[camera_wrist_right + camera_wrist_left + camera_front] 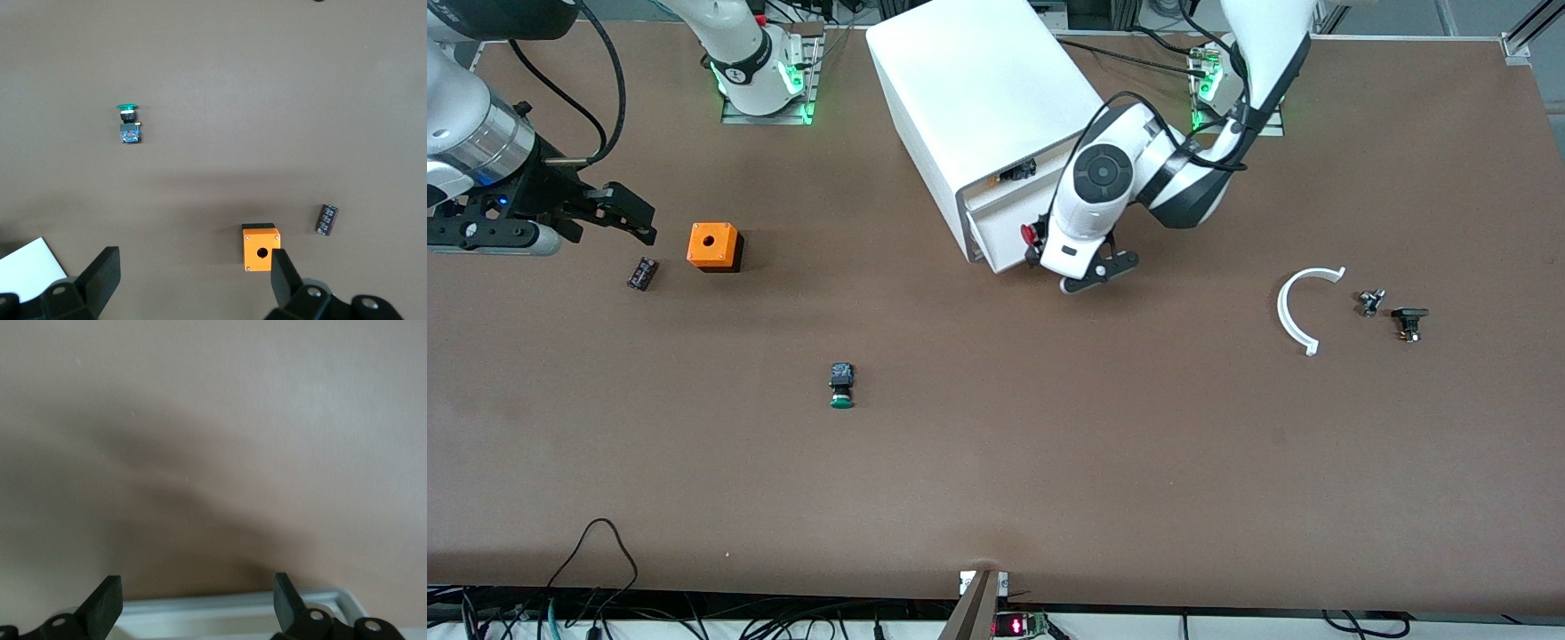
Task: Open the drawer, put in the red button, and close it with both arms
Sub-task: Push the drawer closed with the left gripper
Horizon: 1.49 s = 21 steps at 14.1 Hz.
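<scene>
The white cabinet [983,98] stands at the table's middle, near the robots' bases. Its drawer [1000,253] is pulled out a little. The red button [1029,234] shows its red cap at the open drawer, partly hidden by the left arm's hand. My left gripper [1100,271] hangs open just in front of the drawer. In the left wrist view the gripper [197,587] holds nothing, and the drawer's white rim [233,607] lies between its fingers. My right gripper [618,213] [193,263] waits open and empty over the table toward the right arm's end.
An orange box [713,246] [261,249] and a small dark component [642,273] [327,219] lie by the right gripper. A green-capped button [841,387] [128,123] lies nearer the front camera. A white curved piece [1303,307] and two small parts [1371,302] [1409,322] lie toward the left arm's end.
</scene>
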Available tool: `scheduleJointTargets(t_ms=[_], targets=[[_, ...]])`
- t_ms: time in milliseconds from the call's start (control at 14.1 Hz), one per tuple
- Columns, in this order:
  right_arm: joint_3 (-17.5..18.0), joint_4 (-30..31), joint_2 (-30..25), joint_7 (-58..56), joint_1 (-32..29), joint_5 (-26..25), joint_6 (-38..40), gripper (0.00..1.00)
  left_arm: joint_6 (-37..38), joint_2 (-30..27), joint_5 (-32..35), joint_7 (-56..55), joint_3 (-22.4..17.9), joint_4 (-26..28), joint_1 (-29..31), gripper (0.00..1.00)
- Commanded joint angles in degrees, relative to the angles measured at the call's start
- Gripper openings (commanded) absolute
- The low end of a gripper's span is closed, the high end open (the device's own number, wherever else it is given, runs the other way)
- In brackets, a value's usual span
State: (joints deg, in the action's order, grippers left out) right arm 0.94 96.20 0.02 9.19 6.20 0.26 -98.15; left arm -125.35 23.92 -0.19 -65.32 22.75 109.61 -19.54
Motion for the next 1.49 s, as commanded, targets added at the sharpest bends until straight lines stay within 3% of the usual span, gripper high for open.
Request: scheduleJointTargets(t_ms=[0, 425, 567, 1417], targets=[[2.9, 1.2, -1.8, -0.6, -3.0, -0.9, 0.3, 1.0, -0.2, -1.4, 0.8, -1.4, 2.3, 2.0, 0.2, 1.0], [2.5, 1.1, -2.0, -1.8, -3.0, -1.0, 0.8, 1.0, 0.3, -1.5, -0.7, -1.4, 5.8, 2.3, 0.6, 1.0], [0.7, 1.0, -2.8, -4.7, -3.0, -0.9, 1.3, 1.0, 0.9, -1.4, -0.8, -1.5, 6.6, 2.4, 0.6, 1.0], [0.8, -5.1, -0.2, -5.1, -3.0, -0.5, 5.3, 1.0, 2.2, -1.7, -0.6, -1.6, 7.0, 1.8, 0.7, 1.0]])
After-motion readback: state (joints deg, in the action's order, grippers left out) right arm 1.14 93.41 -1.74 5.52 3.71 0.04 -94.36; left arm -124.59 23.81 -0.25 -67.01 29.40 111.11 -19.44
